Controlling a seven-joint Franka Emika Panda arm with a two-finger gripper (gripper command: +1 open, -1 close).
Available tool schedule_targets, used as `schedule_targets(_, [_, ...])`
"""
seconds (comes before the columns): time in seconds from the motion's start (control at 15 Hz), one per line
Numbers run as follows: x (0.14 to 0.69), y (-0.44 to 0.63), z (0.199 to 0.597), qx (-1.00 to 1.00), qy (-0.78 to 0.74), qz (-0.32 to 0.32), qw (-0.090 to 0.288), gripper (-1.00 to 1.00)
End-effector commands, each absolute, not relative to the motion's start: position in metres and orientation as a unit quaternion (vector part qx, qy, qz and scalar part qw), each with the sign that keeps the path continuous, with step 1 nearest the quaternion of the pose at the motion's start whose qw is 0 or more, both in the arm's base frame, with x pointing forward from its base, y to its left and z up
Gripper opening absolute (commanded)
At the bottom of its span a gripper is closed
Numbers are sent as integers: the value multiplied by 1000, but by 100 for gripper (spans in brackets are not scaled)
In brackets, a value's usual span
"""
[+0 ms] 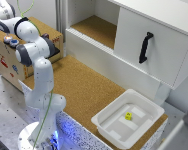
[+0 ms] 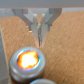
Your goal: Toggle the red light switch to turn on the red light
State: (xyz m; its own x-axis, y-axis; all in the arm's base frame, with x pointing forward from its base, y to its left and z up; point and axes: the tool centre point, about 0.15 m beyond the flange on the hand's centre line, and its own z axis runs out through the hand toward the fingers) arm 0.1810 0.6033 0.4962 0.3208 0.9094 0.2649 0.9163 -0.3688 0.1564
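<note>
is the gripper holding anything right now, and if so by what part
Nothing is held. In the wrist view the gripper has its fingers closed together on nothing, above the cork surface, just short of the glowing round light.

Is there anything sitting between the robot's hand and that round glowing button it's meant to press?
Nothing visible. In the wrist view the hand hangs over bare cork board, its fingers close together, and the glowing round button lies just beyond the fingertips with only open cork between them. Whether the hand touches anything cannot be told.

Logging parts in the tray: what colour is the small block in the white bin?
Yellow: the small block in the white bin, clearest in the exterior view.
</note>
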Motion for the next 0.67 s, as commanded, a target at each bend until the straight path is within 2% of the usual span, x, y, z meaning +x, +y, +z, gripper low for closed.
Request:
schedule_targets(0.0, [204, 604, 548, -837, -525, -150, -36, 100])
schedule_targets(0.27, [216, 576, 545, -863, -484, -139, -23, 100])
schedule_targets(0.33, [222, 566, 542, -875, -466, -134, -2, 100])
schedule_targets(0.6, [245, 515, 532, -908, -399, -124, 17, 100])
